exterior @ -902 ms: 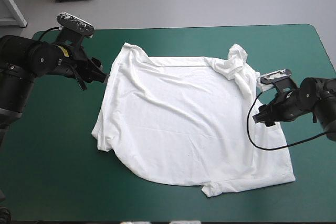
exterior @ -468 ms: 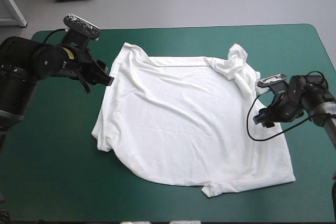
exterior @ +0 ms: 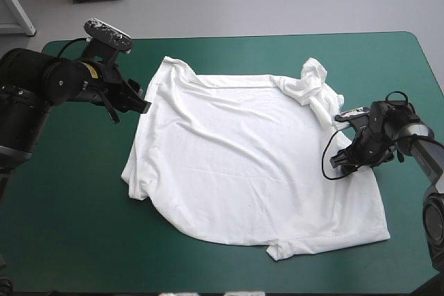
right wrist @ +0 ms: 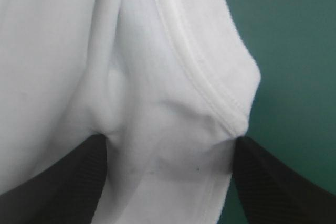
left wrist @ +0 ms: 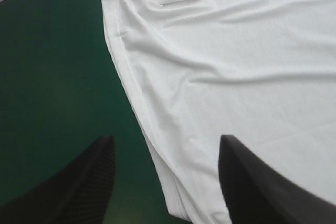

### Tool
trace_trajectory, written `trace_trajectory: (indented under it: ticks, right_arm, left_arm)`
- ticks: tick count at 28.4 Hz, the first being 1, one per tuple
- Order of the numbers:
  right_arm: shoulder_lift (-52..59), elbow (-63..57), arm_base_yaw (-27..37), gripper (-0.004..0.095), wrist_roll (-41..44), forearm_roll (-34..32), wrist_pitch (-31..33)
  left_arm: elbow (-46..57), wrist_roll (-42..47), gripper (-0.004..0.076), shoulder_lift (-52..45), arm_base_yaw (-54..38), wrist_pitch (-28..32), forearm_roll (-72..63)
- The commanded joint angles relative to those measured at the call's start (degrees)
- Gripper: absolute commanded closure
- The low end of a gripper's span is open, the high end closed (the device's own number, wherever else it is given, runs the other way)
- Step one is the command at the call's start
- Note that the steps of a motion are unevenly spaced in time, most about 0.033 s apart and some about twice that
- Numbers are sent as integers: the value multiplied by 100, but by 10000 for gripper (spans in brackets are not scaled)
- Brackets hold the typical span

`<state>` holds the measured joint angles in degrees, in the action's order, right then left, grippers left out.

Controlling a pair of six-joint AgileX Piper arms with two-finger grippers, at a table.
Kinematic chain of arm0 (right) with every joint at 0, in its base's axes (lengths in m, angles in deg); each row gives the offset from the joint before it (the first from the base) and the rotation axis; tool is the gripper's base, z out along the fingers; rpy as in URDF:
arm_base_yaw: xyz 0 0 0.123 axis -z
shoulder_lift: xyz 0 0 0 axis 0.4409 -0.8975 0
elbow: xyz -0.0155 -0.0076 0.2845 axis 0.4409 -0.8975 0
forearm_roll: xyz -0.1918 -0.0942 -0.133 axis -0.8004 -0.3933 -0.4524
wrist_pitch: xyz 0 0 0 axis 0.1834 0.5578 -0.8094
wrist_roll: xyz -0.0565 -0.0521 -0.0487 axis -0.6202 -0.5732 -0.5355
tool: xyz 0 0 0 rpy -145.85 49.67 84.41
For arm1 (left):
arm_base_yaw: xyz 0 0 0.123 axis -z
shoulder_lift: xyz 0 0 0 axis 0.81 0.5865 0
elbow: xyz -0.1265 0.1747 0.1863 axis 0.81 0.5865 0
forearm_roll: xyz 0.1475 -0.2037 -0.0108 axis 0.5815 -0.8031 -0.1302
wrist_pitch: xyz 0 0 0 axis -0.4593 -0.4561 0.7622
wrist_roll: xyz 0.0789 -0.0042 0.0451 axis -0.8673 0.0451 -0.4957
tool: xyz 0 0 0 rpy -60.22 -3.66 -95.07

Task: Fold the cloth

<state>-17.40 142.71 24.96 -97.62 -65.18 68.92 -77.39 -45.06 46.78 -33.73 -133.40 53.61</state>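
- High view first: the T-shirt (exterior: 250, 164) lies spread across the middle of the table (exterior: 69, 227), white on the teal-green cover. It is mostly flat, with soft ripples running through it.
- At its far right corner, one sleeve (exterior: 312, 82) is bunched into a twisted lump (the one real tangle on the cloth).
- The left gripper (exterior: 143, 106) sits high over the shirt's left edge, toward the far corner, with its tips well above the cloth.
- The right gripper (exterior: 338, 162) is down over the shirt's right edge, just on the near side of that bunched sleeve.
- Over to the left wrist view: the black fingers (left wrist: 79, 182) stand well apart, wide open, with nothing clamped. The shirt's layered left edge runs between them, so one finger is over bare cover and the other over white cloth.
- Now the right wrist view: these fingers (right wrist: 63, 182) are spread apart too, open, with no pinch on anything. A stitched hem (right wrist: 210, 90) bulges up in a rounded fold between them, and white cloth fills the space ahead. Teal-green cover shows beside one finger. I cannot tell whether the tips touch the fold.
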Motion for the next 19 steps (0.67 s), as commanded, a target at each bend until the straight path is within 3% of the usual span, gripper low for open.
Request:
trace_trajectory:
  ticks: [1,3,9,14,19]
  right_arm:
    - [-47,90,11,307,135,-71,-89]
    - [-127,90,11,413,154,-47,-49]
    - [-373,90,11,925,154,-131,46]
    - [-449,187,41,925,201,-275,-19]
    - [-449,1058,722,925,450,-657,51]
  left_arm:
    - [-127,46,295,-194,45,140,-2]
    - [-127,46,295,-194,45,140,-2]
    - [-127,46,295,-194,45,131,-2]
    - [-127,46,296,-198,45,131,-2]
    - [-127,69,297,-198,45,118,-2]
